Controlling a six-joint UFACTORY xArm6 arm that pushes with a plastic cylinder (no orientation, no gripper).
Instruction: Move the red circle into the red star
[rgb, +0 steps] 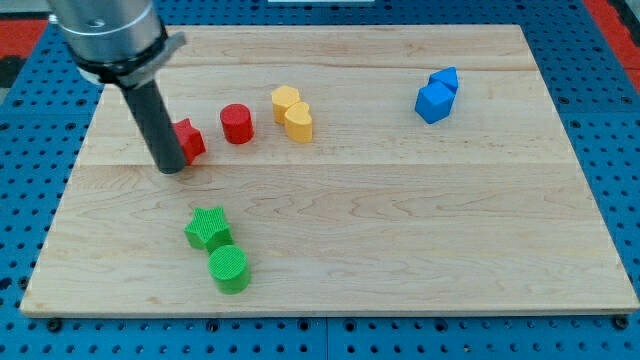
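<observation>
Wooden board fills most of the view, sitting on a blue pegboard desk that shows past every edge. Arm's metal housing at the board's top-left corner, dark rod dropping from it. My tip down on the board near the left edge, touching or just beside the red star on the star's left side; rod partly covers the star. No fingers on this rig, just the bare rod, so nothing gripped or released. Red circle upright just right of the star, a small gap between them, not touching. Yellow pair right of the circle, toward the top edge: yellow block and yellow cylinder-like block pressed together, exact shapes hard to tell. Blue pair near the top-right corner: blue cube-like block touching a smaller blue block behind it. Green pair toward the bottom-left: green star touching the green circle just below it, close to the bottom edge.
</observation>
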